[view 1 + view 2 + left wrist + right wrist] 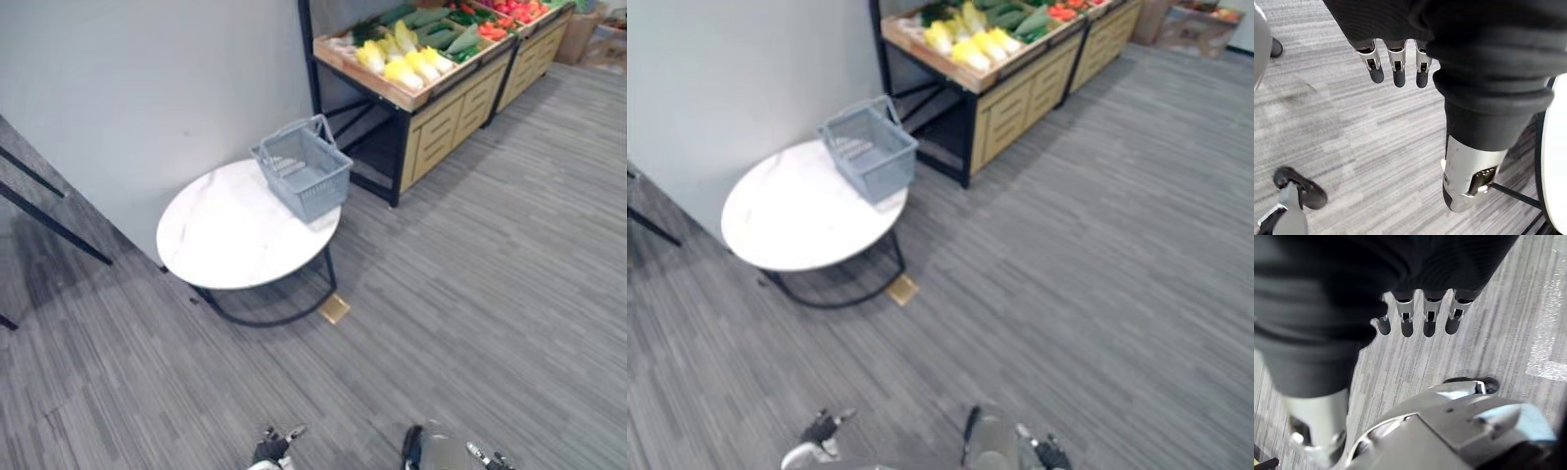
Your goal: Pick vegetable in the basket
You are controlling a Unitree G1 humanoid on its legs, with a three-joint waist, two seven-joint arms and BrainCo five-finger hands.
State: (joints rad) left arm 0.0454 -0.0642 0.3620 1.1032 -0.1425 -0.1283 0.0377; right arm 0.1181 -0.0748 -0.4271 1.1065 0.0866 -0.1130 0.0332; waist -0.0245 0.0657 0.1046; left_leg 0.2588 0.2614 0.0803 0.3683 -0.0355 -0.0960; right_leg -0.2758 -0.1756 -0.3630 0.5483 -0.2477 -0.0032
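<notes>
L hand [1396, 66], R hand [1430, 313] both relaxed, unclenched; grey basket [318, 188] on white table [225, 237]; veg [407, 61] on stand [441, 116].

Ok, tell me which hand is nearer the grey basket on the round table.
Left. The left hand hangs low, well short of the table that bears the basket. The right hand hangs equally low but farther to the robot's right, so it is the more distant.

Grey slotted plastic for the basket [304, 176]. Smooth white marble-look top on the table [220, 240], black metal legs. Pale wood on the stand [441, 117]; matt grey carpet floor [470, 294].
</notes>
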